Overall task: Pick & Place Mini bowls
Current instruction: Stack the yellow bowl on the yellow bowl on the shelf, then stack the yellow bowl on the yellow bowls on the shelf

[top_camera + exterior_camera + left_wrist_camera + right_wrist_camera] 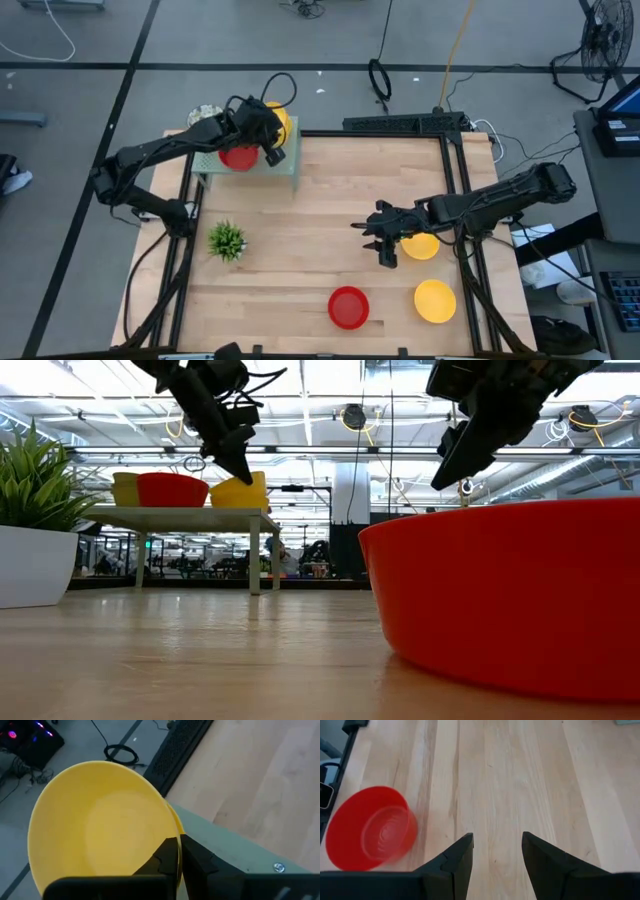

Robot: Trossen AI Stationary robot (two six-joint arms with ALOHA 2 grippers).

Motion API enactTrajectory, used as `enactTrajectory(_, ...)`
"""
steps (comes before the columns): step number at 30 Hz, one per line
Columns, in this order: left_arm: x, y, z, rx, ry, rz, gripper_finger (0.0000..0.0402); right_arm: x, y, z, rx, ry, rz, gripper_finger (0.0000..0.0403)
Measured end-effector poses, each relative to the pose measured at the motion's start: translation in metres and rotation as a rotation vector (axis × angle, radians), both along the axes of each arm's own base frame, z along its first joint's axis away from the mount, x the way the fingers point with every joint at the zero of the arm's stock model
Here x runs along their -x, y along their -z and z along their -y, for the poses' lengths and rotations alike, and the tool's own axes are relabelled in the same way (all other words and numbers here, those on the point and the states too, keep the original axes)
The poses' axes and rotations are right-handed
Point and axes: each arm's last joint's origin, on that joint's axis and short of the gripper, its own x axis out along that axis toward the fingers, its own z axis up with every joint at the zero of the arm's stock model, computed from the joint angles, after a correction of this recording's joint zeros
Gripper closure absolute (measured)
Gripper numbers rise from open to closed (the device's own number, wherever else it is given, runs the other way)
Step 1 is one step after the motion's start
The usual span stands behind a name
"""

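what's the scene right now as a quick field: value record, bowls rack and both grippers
left gripper: shut on the rim of a yellow bowl, over the rack
right gripper: open, empty, above bare table
rack: pale green, at the table's far left corner, holds a red bowl beside the gripped yellow one
bowls on table: red bowl near front edge, yellow bowl at front right, another yellow bowl under the right arm
plant: on the table's left side, apart from the bowls
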Motion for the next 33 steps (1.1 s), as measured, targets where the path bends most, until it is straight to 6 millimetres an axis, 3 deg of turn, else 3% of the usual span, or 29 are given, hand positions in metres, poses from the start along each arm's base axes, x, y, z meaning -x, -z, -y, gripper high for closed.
enactTrajectory(10, -0.001, -0.001, 0.000, 0.005, -0.018, 0.024, 0.0361, -0.001, 0.000, 0.001, 0.036, 0.037, 0.011, 0.0243)
enactTrajectory(16, 0.000, -0.001, 0.000, 0.000, -0.059, 0.023, 0.0278, 0.000, 0.000, 0.002, 0.038, 0.038, 0.011, 0.0243)
enactTrajectory(21, 0.003, -0.014, 0.005, -0.075, -0.045, 0.060, 0.0207, 0.004, -0.009, 0.005, 0.070, 0.101, -0.024, 0.0243)
enactTrajectory(26, 0.009, -0.035, 0.020, -0.099, -0.016, 0.175, 0.0170, 0.018, -0.029, 0.009, 0.071, 0.244, -0.204, 0.0243)
enactTrajectory(33, 0.013, -0.049, 0.049, 0.056, 0.090, 0.316, 0.0163, 0.038, -0.011, 0.002, -0.119, 0.541, -0.537, 0.0243)
